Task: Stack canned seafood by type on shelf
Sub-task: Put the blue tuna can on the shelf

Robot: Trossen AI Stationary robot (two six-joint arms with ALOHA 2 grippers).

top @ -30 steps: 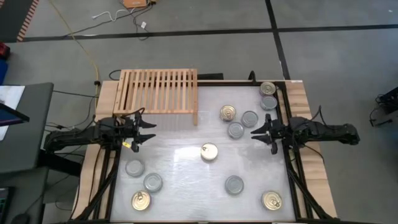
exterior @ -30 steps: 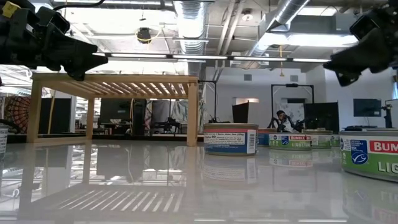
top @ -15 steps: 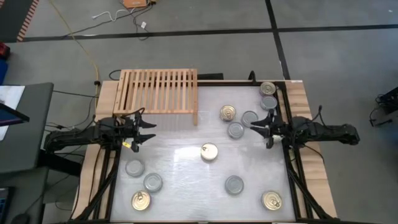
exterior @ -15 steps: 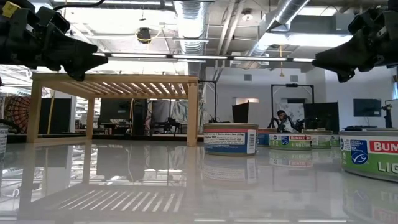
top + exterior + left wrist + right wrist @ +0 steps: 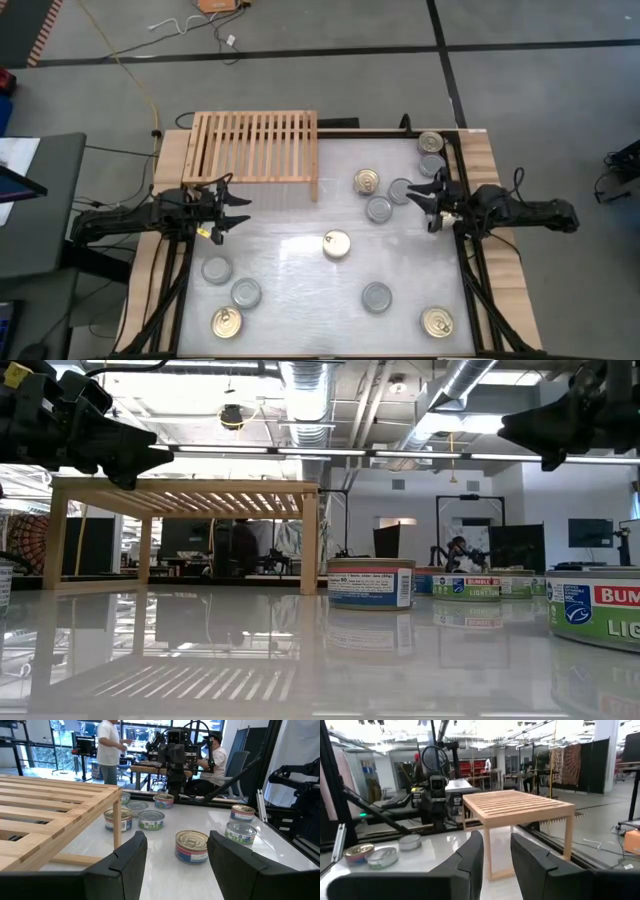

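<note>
Tins stand scattered on the white table. In the high view, a gold-topped tin [image 5: 367, 181] and two silver-topped tins [image 5: 400, 190] [image 5: 378, 209] cluster in front of my right gripper [image 5: 422, 208]. Another gold-topped tin [image 5: 337, 245] stands mid-table. The light-wood shelf [image 5: 255, 146] stands on its legs at the far left with nothing on it. My right gripper is open and hovers above the table [image 5: 530, 440], facing the shelf [image 5: 520, 805]. My left gripper [image 5: 237, 210] is open, raised near the shelf's near edge, and looks toward the mid-table tin [image 5: 192, 846].
More tins stand near the left corner [image 5: 216, 269] [image 5: 246, 292] [image 5: 226, 322], near the right corner [image 5: 437, 321] [image 5: 377, 297], and at the far right edge [image 5: 431, 142] [image 5: 432, 165]. Black rails [image 5: 470, 270] run along both table sides. People and equipment show in the room beyond.
My right gripper has moved toward the table's far edge, closer to the cluster of tins, and has risen a little. The left arm and all tins have kept still.
</note>
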